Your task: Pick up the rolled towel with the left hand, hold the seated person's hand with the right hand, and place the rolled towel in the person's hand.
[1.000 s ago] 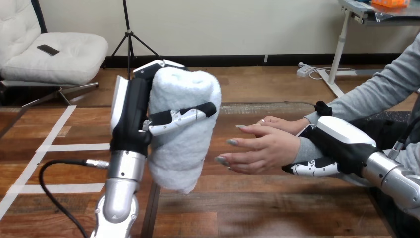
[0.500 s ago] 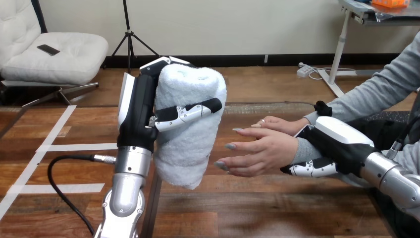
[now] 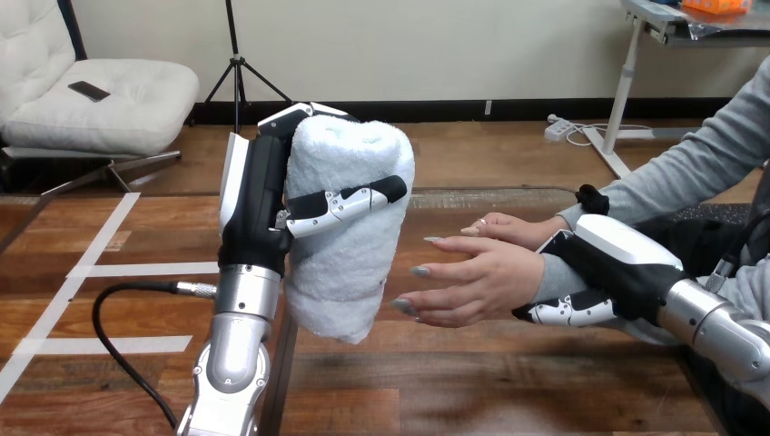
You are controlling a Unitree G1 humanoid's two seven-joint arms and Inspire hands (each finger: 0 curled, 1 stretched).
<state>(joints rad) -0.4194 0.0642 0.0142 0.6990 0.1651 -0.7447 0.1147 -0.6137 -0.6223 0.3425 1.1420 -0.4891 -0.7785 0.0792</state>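
Head view: over the wooden counter [image 3: 508,381], the person's nearer hand [image 3: 477,282] is held open, with their farther hand [image 3: 513,227] just behind it. The right hand [image 3: 617,268] curls its fingers round the person's wrist [image 3: 556,272]. The left hand [image 3: 263,209] grips the rolled towel [image 3: 350,245], which is white, fluffy and upright, raised near the open fingertips but apart from them.

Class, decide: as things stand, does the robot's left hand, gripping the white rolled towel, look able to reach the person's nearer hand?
Probably yes: the left hand and white rolled towel stand just beside the person's nearer hand, nothing between them.
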